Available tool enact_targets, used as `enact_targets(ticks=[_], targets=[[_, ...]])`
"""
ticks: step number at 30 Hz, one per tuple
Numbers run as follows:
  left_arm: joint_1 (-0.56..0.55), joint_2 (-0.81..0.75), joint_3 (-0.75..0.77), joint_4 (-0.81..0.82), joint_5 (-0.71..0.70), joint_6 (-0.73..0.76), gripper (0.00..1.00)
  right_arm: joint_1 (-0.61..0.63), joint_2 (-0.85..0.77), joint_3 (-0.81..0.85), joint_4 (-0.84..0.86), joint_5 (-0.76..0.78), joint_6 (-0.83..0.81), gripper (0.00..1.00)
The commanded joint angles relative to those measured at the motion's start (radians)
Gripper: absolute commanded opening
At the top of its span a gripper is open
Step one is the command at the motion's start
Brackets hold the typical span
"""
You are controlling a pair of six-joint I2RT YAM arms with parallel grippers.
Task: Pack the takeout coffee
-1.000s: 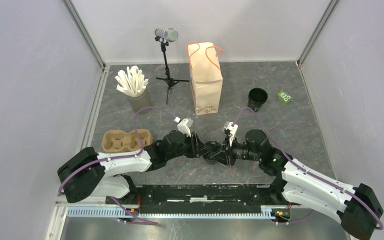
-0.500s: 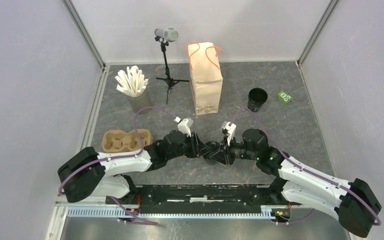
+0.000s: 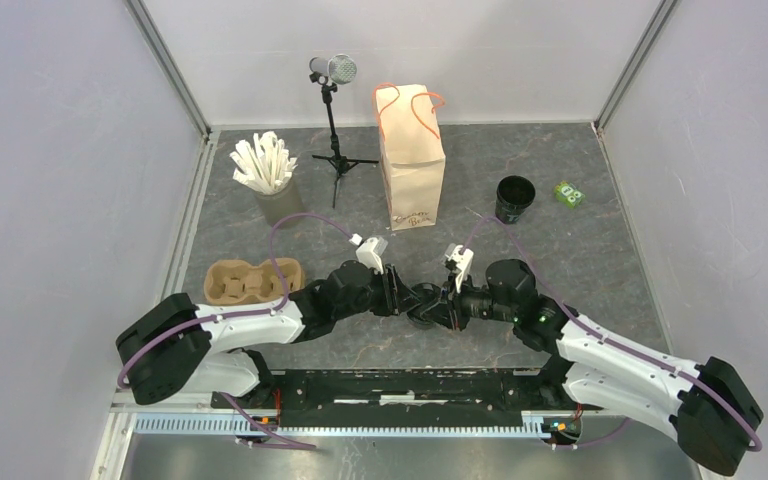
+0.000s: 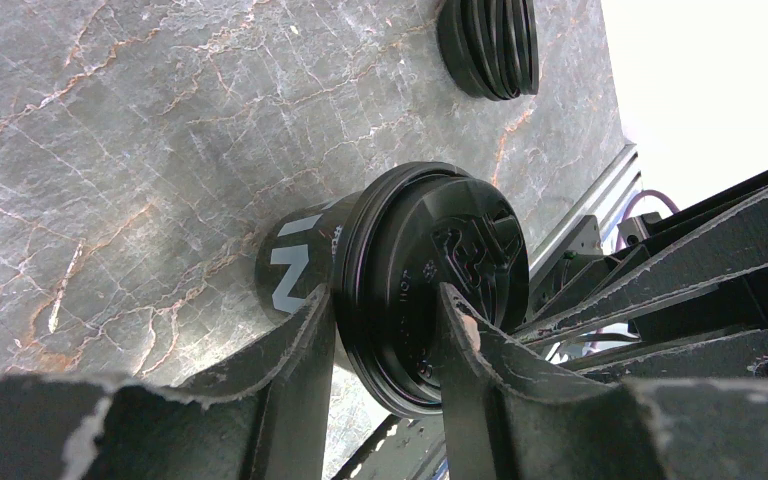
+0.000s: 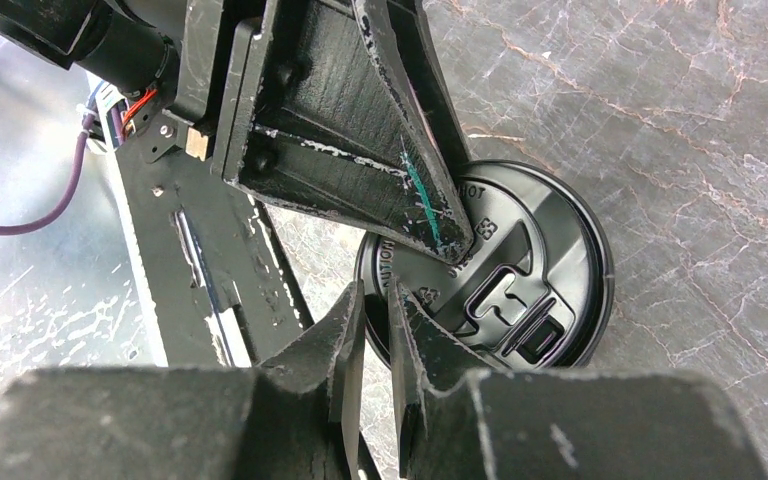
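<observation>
We see the takeout coffee (image 4: pixel 295 270) standing on the bench (image 3: pixel 560 240), near the front and in the middle, between the two arms. The left pincer (image 4: pixel 385 300) is clamped on it, with one finger on top of the black lid (image 5: pixel 530 260) and the other against the cup's side. The right pincer (image 5: pixel 375 295) has its fingers almost together, empty, just at the lid's edge. The brown paper bag (image 3: pixel 412 160) stands well apart, farther back.

Grey marbled table (image 3: pixel 610 250) | at the back, left to right: grey cup of white sticks (image 3: pixel 278 203), microphone tripod (image 3: pixel 338 160), brown paper bag (image 3: pixel 413 170), black tub (image 3: pixel 515 197), green packet (image 3: pixel 568 193) | near left: cardboard cup carrier (image 3: pixel 245 282) | centre: takeout coffee (image 4: pixel 430 290), lid on
</observation>
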Motion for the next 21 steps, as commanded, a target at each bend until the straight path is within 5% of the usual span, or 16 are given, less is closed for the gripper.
enact_targets(ticks=[1, 21], targets=[[-0.019, 0.047, -0.026, -0.182, 0.001, 0.032, 0.45, 0.005, 0.0, -0.075, -0.06, 0.035, -0.027, 0.2], [-0.021, 0.086, -0.028, -0.182, -0.012, 0.039, 0.45, 0.005, -0.012, -0.289, -0.08, 0.093, 0.025, 0.2]])
